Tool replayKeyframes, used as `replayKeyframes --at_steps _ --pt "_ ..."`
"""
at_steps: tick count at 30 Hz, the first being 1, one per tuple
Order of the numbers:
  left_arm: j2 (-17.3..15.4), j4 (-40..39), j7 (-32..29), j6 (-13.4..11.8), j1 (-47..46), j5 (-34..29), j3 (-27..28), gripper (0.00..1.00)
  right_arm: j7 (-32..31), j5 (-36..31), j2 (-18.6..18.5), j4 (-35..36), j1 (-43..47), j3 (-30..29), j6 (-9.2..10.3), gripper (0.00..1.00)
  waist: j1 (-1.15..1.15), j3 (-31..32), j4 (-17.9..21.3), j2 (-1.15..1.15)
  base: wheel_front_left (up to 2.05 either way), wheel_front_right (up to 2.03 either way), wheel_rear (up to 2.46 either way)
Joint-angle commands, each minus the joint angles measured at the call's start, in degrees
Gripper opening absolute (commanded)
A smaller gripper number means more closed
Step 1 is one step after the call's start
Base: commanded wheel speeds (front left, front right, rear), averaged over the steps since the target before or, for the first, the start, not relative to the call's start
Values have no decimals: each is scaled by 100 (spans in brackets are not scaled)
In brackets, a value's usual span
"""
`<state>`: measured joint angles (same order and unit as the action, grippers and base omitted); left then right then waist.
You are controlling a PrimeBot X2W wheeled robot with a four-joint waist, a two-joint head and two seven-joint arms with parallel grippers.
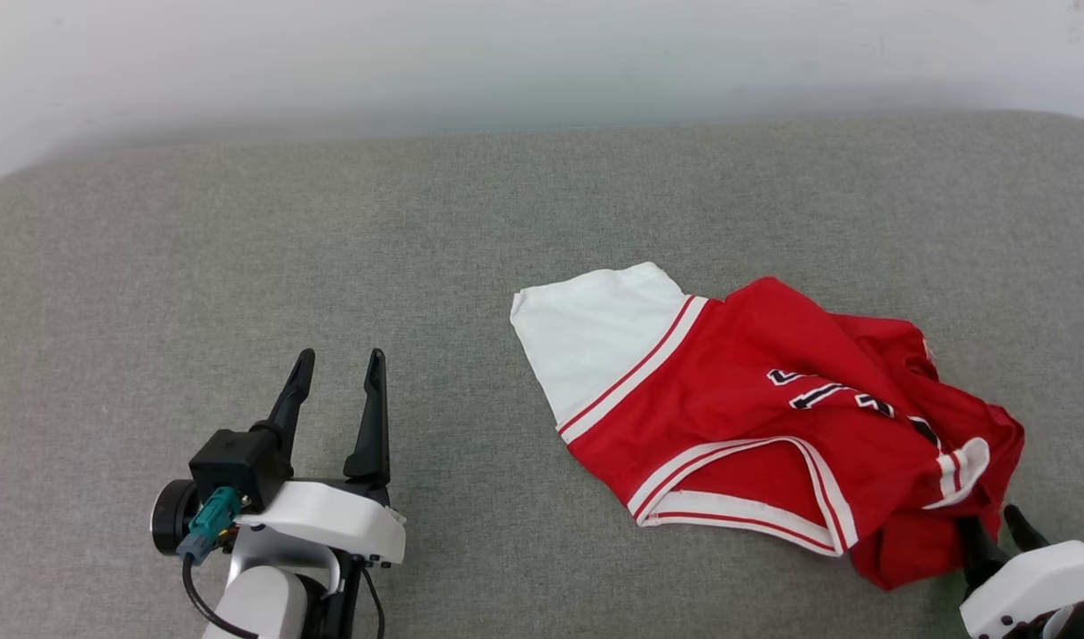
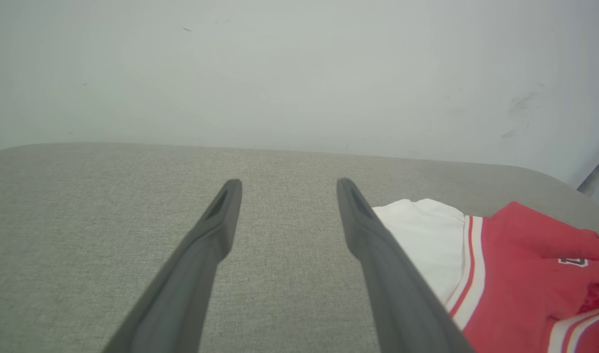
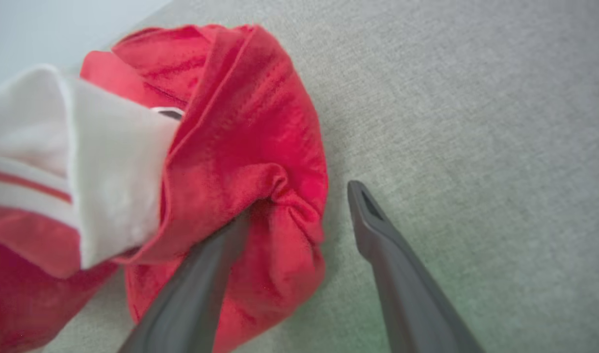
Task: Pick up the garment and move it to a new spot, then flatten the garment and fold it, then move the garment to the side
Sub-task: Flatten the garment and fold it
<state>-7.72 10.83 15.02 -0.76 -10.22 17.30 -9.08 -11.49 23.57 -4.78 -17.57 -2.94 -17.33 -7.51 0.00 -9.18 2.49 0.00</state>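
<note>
The garment [image 1: 755, 408] lies crumpled on the right half of the grey padded surface [image 1: 240, 266]. One white sleeve is spread toward the middle, and part of its black lettering shows among the red folds. My right gripper [image 1: 994, 522] is at the garment's near right corner. It is open. In the right wrist view one finger [image 3: 201, 284] pokes into a red fold of the garment [image 3: 245, 122], while the other finger [image 3: 392, 255] stands over bare surface beside it. My left gripper [image 1: 340, 355] is open over bare surface, left of the garment [image 2: 515, 264], with nothing between its fingers [image 2: 211, 235].
A pale wall [image 1: 542, 53] rises behind the surface's rounded far edge [image 1: 542, 133]. Bare grey surface stretches across the left half and along the back.
</note>
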Motion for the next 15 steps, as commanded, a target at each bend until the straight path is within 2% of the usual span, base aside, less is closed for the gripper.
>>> replayKeyframes --at_steps 1,8,15 --pt "-17 17 -8 -23 46 9 -17 100 194 16 39 -10 -55 46 4 100 0 48 -3 0 0 0 0" --pt "-30 89 -1 -39 214 65 -34 100 1197 -370 35 352 204 399 4 100 0 328 36 0 0 0 0" --pt "-35 135 -30 -87 424 119 -43 100 1572 -729 84 1026 505 686 4 100 0 645 74 0 0 0 0"
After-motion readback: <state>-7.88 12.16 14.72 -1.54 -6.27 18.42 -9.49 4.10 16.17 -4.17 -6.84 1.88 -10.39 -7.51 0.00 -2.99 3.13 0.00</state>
